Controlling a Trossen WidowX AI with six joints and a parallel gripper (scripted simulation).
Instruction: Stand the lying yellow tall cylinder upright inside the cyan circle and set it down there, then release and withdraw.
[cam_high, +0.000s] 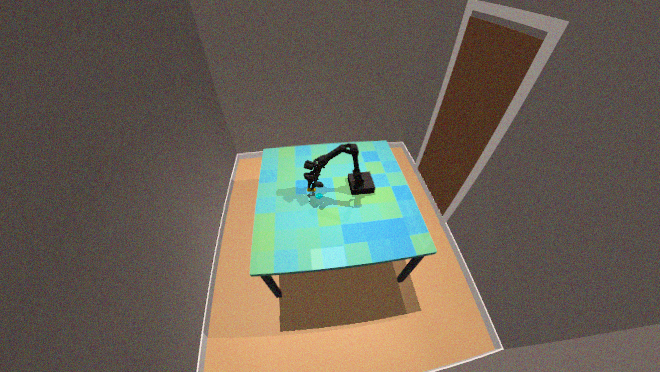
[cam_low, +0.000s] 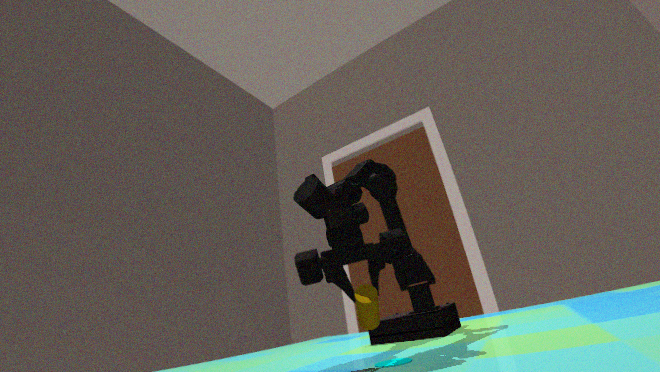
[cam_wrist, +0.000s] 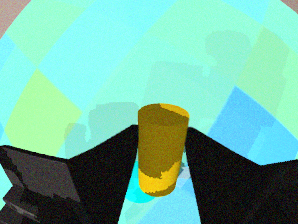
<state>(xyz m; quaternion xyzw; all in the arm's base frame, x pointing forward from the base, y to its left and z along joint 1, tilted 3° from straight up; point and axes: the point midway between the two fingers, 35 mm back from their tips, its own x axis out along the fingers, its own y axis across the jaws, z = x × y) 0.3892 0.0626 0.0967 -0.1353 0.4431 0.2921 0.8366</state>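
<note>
Hand (cam_high: 311, 188) (cam_low: 366, 295) (cam_wrist: 162, 132) grasping yellow cylinder (cam_high: 311, 190) (cam_low: 368, 311) (cam_wrist: 162, 145), held near upright between fingers, above desk (cam_high: 300, 220) (cam_low: 540, 345) (cam_wrist: 110, 60). Cyan circle (cam_high: 319, 196) (cam_low: 394, 362) (cam_wrist: 139, 194) lies below hand, on desk, partly hidden in wrist view.

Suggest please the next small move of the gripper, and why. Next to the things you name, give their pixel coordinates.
Probably a small sideways shift toward the cyan circle (cam_high: 319, 196) (cam_low: 393, 362) (cam_wrist: 139, 195), keeping the grip. The gripper (cam_high: 311, 188) (cam_low: 366, 299) (cam_wrist: 162, 132) holds the yellow cylinder (cam_high: 311, 190) (cam_low: 367, 312) (cam_wrist: 161, 150) roughly upright above the table, but in the top and exterior views the circle shows off to one side of it.
</note>
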